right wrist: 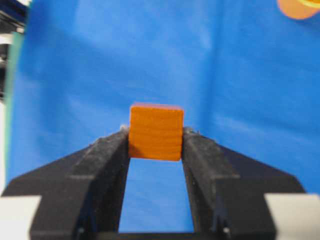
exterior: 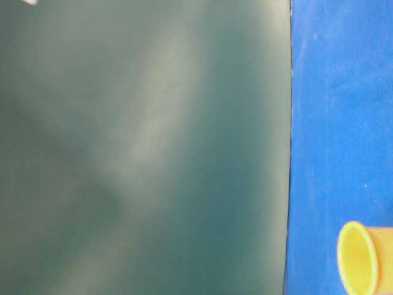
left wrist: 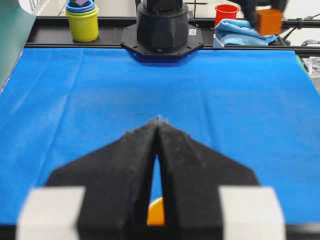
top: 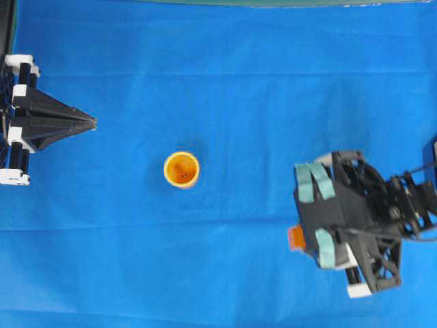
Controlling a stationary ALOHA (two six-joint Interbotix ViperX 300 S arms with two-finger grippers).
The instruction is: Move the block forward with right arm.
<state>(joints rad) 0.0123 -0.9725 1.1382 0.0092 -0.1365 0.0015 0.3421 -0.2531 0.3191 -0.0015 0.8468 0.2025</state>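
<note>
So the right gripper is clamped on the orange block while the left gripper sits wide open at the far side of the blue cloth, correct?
Not quite. The left gripper is shut, its fingers pressed together to a point, as the left wrist view shows. The rest stands: the right gripper is clamped on the orange block, over the blue cloth.

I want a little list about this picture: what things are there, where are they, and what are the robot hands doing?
block: small orange cube, pinched between the right end effector fingers
block off the cloth: cannot tell
cup: orange-yellow, upright near the middle of the blue cloth, apart from both arms
left end effector: shut, holding nothing, at the left edge
behind the cloth: stacked cups, red cup
</note>
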